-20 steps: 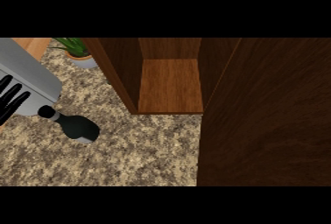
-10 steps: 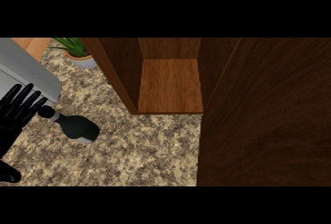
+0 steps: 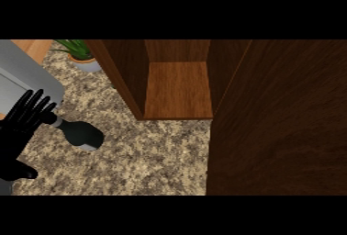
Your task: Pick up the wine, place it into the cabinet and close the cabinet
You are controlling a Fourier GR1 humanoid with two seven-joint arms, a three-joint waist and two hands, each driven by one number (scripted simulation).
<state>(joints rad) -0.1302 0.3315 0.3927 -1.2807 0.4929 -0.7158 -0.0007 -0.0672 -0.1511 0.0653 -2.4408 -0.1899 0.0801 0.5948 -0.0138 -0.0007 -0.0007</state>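
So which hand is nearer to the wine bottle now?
The left hand: its straight fingers reach the neck of the wine bottle standing on the counter. The right hand is not in view.

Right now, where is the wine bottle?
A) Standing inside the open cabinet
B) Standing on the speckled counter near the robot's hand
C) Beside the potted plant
B: the wine bottle stands on the granite counter, its neck by the left hand; the cabinet shelf is bare.
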